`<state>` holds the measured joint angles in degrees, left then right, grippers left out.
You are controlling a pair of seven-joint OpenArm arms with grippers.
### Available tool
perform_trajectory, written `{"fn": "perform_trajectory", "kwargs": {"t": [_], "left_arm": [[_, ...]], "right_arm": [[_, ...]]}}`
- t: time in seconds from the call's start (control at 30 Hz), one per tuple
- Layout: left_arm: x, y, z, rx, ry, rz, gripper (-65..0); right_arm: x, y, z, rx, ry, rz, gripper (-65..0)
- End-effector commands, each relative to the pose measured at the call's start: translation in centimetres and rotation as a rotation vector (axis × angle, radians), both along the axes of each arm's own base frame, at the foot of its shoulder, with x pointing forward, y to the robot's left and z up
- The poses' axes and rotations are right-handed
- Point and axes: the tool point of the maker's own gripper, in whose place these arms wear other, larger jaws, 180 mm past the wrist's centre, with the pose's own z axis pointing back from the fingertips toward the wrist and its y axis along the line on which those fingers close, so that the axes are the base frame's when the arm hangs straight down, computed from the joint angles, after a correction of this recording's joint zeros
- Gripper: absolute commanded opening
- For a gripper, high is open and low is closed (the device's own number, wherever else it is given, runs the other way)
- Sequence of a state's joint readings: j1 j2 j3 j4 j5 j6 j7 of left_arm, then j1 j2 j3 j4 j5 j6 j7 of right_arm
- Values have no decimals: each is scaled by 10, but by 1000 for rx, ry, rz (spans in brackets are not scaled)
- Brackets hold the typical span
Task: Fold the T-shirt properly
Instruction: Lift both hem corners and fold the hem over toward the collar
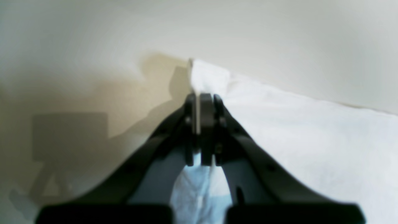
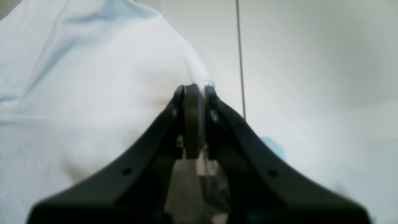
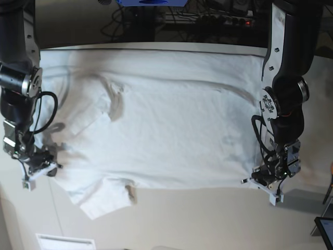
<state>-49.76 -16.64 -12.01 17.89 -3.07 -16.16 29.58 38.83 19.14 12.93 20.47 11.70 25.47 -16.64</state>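
Note:
The white T-shirt (image 3: 171,130) lies partly folded on the table, sleeves toward the left of the base view and hem toward the right. My left gripper (image 3: 265,179) sits at the near right hem corner. In the left wrist view the left gripper (image 1: 202,96) is shut, with a fold of the T-shirt (image 1: 311,133) pinched and poking out past its tips. My right gripper (image 3: 44,161) is at the near left edge by the lower sleeve. Its wrist view shows the right gripper (image 2: 194,88) shut, with the edge of the T-shirt (image 2: 93,93) caught at the tips.
The pale table (image 3: 208,219) extends toward the near side. A white label (image 3: 65,241) lies at the near left edge. Cables and a power strip (image 3: 223,18) run behind the far edge. A dark screen corner (image 3: 325,229) shows at the near right.

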Motion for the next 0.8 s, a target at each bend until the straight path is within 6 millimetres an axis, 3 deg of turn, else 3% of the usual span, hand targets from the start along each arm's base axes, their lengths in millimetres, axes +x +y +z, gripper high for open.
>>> {"fn": "perform_trajectory", "kwargs": {"t": [0.0,0.13,0.37,0.5,0.77], "left_arm": [[18,9,31,20,-85,0,-650],[12,1,37,36,-67,-98,-650],[-3,12,46,122,-66,-116,-650],[-9,15,52,160,-64,-127,-650],[-18,6,68,214,-57,-215,-650]], "right_arm": [[14,-18,23,-18,-59,-42,-650],[15,-23,28,6,-82,-74,-650],[27,-32,57,-43,-179,-72,-650],[27,-31,60,-54,-156,-56,-650],[26,-36,80,-42,-195,-60,-650]]}}
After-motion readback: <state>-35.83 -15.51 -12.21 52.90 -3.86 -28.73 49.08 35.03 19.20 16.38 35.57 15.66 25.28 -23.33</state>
